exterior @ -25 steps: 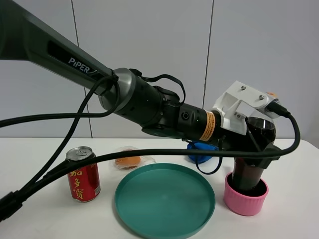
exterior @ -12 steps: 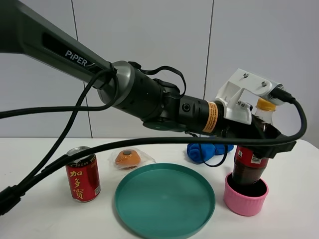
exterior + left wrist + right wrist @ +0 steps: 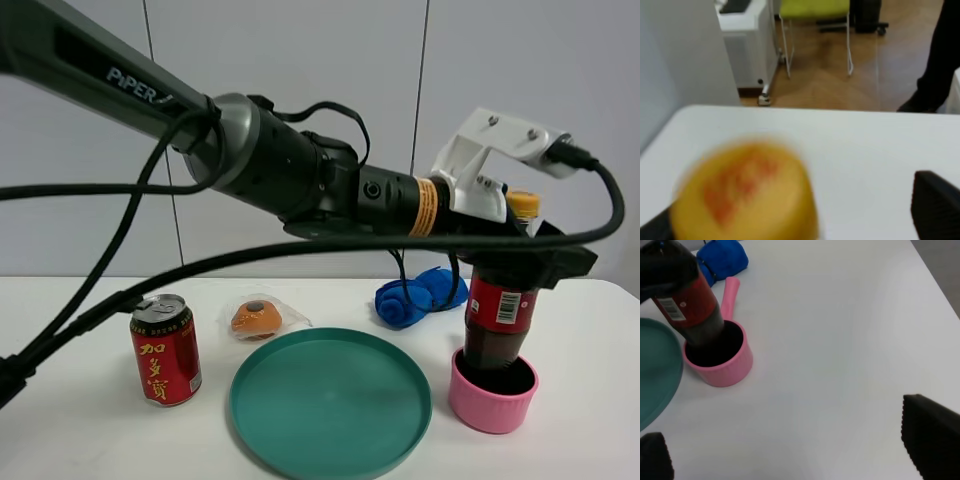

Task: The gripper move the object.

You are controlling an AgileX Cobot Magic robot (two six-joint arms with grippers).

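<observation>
The cola bottle [image 3: 500, 318], with yellow cap [image 3: 523, 204] and red label, stands upright with its base just inside the pink cup [image 3: 490, 402]. My left gripper [image 3: 520, 258] reaches across to the right of the table and is partly open around the bottle's upper part below the cap. In the left wrist view the cap [image 3: 745, 195] is at the left between the dark fingertips [image 3: 935, 205], blurred. My right gripper [image 3: 792, 447] is open and empty, above bare table beside the bottle [image 3: 690, 305] and the cup [image 3: 727, 367].
A green plate [image 3: 330, 400] lies at the front middle. A red drink can [image 3: 166, 350] stands at the left. A wrapped bun [image 3: 258, 318] and a blue cloth [image 3: 420, 293] lie behind the plate. The cup has a pink handle [image 3: 731, 292].
My left gripper has risen but the bottle has stayed in the cup. The bottle went from tilted in the pink cup to upright with its base still inside the rim.
</observation>
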